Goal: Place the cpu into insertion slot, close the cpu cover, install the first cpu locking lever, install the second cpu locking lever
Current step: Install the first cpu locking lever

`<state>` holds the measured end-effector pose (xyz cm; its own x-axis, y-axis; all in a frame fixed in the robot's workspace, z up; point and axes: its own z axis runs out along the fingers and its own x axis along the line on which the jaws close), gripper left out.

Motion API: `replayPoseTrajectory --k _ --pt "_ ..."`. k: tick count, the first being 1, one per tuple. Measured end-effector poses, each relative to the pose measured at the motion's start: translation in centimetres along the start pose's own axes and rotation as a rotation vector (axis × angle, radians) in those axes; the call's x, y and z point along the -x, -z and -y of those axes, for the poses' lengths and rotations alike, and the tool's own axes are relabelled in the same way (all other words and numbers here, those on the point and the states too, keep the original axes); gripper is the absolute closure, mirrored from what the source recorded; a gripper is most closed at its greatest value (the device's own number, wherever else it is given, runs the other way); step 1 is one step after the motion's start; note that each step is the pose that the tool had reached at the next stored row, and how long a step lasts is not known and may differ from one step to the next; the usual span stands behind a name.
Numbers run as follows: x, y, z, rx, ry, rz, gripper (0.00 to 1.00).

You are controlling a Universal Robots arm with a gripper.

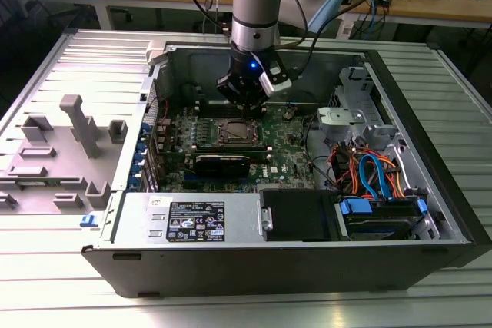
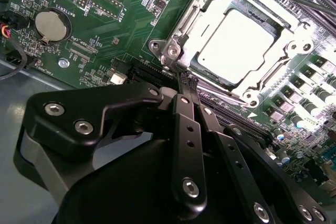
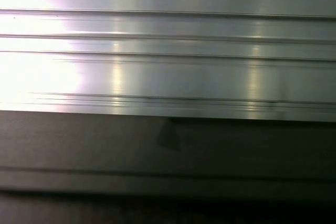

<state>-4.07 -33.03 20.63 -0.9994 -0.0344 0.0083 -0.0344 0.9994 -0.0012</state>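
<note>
- Tool [image 2: 188, 80]: black fingers clenched, their tips drawn together with nothing seen between them. The tips stand at one corner of the insertion slot [image 1: 231, 134], just beside a silvery hinge piece [image 2: 172, 51]; whether they touch it cannot be told.
- Arm [image 1: 255, 5]: reaches straight down into the open computer case [image 1: 269, 266], holding the tool just above the slot.
- Cpu [image 2: 239, 45]: seated flat in the insertion slot, near the middle of the green circuit board [image 2: 121, 19]; its pale metal top shows bright.
- Cpu cover [image 2: 199, 17]: silvery frame lying down over the chip, which shows through its square window.
- Coin cell [image 2: 52, 24]: round, silver, on the board well apart from the slot.
- Case: lies open side up on the ribbed metal desk [image 1: 400, 305], near its middle.
- Grey plastic fixture [image 1: 77, 124]: stands beside the case, toward the desk edge at the exterior view's left.
</note>
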Motion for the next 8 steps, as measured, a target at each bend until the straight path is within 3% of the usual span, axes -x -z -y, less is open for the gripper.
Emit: replayPoseTrajectory --k 8 --pt "0.0 0.1 0.0 0.0001 0.0 0.0001 0.89"
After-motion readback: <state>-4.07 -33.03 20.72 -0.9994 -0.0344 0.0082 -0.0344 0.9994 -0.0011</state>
